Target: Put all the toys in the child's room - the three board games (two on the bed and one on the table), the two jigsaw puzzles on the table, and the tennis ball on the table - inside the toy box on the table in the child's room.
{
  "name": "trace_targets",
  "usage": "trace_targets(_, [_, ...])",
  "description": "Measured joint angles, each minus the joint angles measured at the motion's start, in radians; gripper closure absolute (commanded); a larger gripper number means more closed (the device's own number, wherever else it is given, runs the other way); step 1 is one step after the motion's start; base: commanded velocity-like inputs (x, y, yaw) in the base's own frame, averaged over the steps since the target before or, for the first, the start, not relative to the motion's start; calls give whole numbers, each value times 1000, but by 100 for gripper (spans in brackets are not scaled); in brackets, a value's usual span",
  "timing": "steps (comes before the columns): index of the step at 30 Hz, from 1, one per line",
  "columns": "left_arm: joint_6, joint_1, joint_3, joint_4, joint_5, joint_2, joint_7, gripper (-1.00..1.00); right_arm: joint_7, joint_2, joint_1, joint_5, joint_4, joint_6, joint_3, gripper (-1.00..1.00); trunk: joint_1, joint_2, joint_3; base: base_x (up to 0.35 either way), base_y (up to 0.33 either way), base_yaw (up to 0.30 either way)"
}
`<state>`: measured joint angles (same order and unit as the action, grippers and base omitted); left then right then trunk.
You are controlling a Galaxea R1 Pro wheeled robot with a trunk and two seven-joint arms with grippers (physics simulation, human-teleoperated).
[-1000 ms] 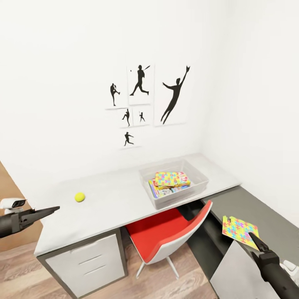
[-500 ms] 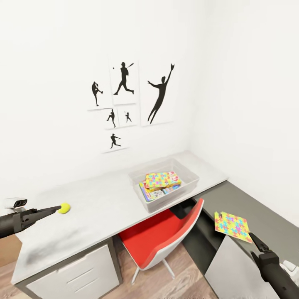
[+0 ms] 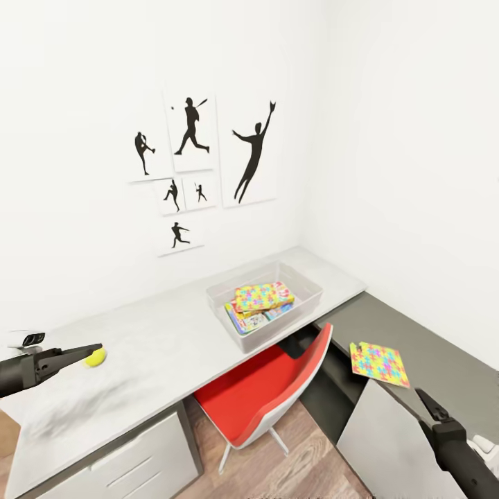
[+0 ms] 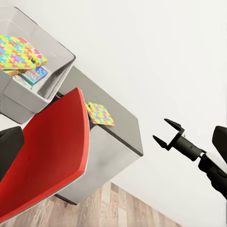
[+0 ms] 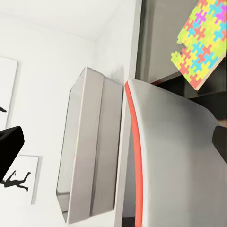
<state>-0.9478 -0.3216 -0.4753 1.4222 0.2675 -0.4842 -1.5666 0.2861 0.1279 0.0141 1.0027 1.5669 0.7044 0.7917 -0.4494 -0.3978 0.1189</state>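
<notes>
At the left, the left hand is hovering over the near left part of the desk, its fingers looking close together in the head view, though I cannot tell for sure; the ball is lying just beside its tip on the pale top, and whether they are touching is unclear. Toward the middle, the box is sitting at the desk's front edge above the red chair, already holding a jigsaw on top of game boxes. Further right, the second jigsaw is lying flat on the lower dark section, near its front edge. At the far right, the right hand is hanging empty with its fingers apart, near that jigsaw but not touching it. Judging from this, the jigsaw is the step in hand: since it is thin and flat, the right hand is probably best lowering over an overhanging or near edge, pinching there, then lifting level and carrying it clear of the chair back into the box.
</notes>
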Motion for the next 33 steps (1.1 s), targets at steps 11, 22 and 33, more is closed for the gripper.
trace_targets(11, [1, 0, -1, 0, 1, 0, 0, -100, -3, 0, 3, -2, -24, -11, -2, -100, 0, 0, 7, 0, 38, -78])
trace_targets(22, [1, 0, 0, 0, 2, 1, 0, -100, -12, 20, 3, -6, -34, -194, -85, -100, 0, 0, 8, 0, 1, -3])
trace_targets(33, [1, 0, 1, 0, 2, 2, 0, -100, -157, 22, 109, 14, -279, -517, -317, -100, 0, 0, 8, 0, 0, 0])
